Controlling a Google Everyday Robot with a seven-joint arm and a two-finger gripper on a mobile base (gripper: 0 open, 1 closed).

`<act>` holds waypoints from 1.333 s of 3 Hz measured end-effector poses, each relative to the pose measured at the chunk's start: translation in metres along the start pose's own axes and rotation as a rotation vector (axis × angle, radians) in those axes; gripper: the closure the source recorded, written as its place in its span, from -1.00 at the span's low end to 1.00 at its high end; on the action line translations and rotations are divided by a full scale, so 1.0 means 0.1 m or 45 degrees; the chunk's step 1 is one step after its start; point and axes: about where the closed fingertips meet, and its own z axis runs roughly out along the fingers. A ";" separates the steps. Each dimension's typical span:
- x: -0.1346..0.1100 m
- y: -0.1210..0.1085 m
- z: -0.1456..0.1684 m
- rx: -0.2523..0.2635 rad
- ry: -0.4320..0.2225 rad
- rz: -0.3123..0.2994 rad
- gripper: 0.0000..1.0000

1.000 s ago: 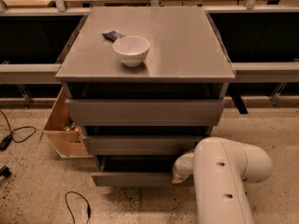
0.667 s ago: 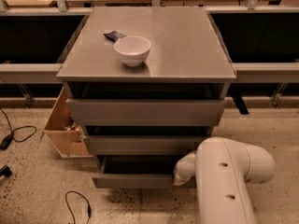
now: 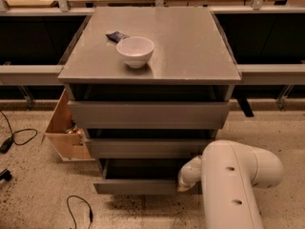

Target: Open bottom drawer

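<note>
The grey cabinet's surface [image 3: 190,42] carries a white bowl [image 3: 135,50], left of centre and nearer the front edge than the back. A small dark object [image 3: 116,36] lies just behind it, toward the back-left corner.

Three drawers stack below the front edge. The top drawer [image 3: 147,114] and the middle drawer [image 3: 143,148] show flat grey fronts. The bottom drawer [image 3: 138,187] is the lowest of them. It stands pulled out past the middle front, so a dark strip of its inside shows above its front panel.

The claw [image 3: 184,184] is at the right end of that bottom front, below the front-right corner of the surface and close against the panel. The white arm [image 3: 233,185] bulks over it from the right. I cannot tell how far the claw is open, but it is pulling the drawer out.

A light wooden box [image 3: 64,132] stands on the speckled floor [image 3: 28,185] below the left edge of the surface, beside the cabinet. A thin black cable [image 3: 78,206] loops on the floor near the front-left corner.
</note>
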 end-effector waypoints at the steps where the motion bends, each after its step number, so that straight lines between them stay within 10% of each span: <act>1: -0.01 0.00 -0.01 0.000 0.000 0.000 1.00; 4: 0.08 0.25 -0.07 -0.040 -0.008 0.008 1.00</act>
